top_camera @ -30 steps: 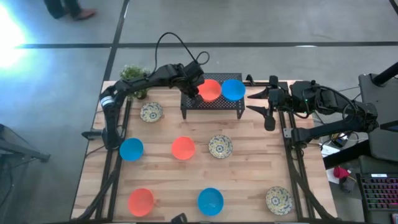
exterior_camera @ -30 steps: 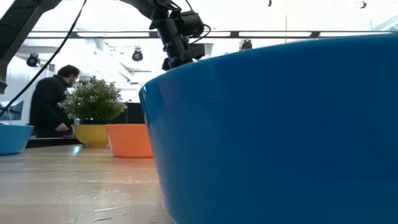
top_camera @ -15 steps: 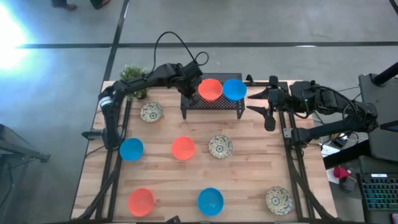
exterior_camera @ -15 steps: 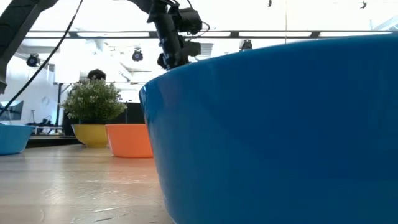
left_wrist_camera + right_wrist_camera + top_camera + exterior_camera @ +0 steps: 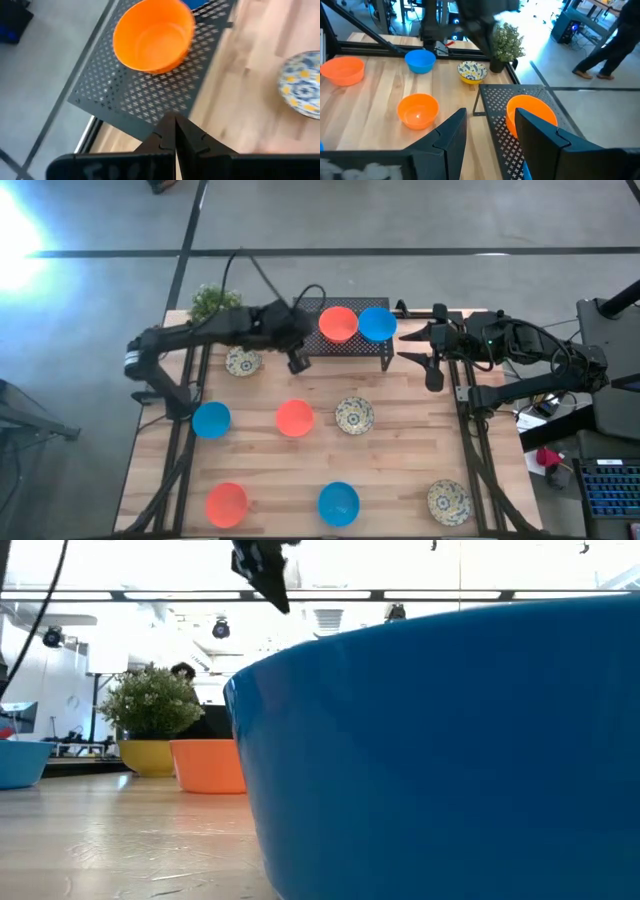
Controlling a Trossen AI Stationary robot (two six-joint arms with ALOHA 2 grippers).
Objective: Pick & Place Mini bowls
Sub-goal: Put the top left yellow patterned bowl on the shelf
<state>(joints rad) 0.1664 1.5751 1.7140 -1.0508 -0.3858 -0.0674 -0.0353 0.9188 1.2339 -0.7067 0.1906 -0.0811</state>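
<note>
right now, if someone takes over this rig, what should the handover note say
Left gripper: shut, empty, above the left end of the black mesh metal rack.
Right gripper: open, empty, waiting at the rack's right end.
Done: one plain orange-red mini bowl and one plain bright blue mini bowl sit on the rack.
Left: seven bowls on the wooden table: two orange-red, two blue, three cream patterned ones; nearest is the patterned bowl.

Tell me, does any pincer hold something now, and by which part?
Nothing is held. The left pincer is shut and empty near the rack; the right pincer is open.
</note>
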